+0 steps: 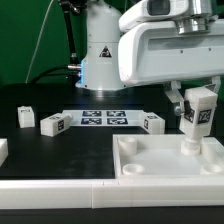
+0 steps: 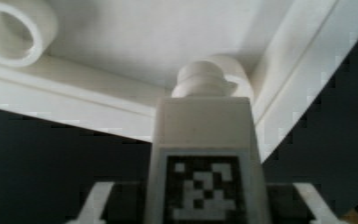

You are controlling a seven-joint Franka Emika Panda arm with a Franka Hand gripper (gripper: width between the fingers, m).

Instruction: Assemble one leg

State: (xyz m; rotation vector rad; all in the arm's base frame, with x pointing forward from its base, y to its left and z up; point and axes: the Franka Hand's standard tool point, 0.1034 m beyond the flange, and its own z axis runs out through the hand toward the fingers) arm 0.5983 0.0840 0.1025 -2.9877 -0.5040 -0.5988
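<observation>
The gripper (image 1: 196,106) is closed on the leg (image 1: 199,122). The jaws stand part-way apart w/ the post between them, and the leg hangs upright, tag toward the exterior camera. In the wrist view its round lower end is over the top (image 1: 150,165), close to an inner wall. Whether the end touches the floor of the top or is just above it, I cannot tell; prob. it is very close. A round socket (image 2: 16,35) shows to one side, apart from the leg's end.

Step, as I judge it: bringing the leg to a socket, insertion not yet done. The next move calls for placing the end exactly over a socket, keeping the leg vertical, lowering it, then turning it in w/o losing the grip.

Further out, other legs (image 1: 52,124) lie on the table (image 1: 40,150) near the marker board (image 1: 105,118).
</observation>
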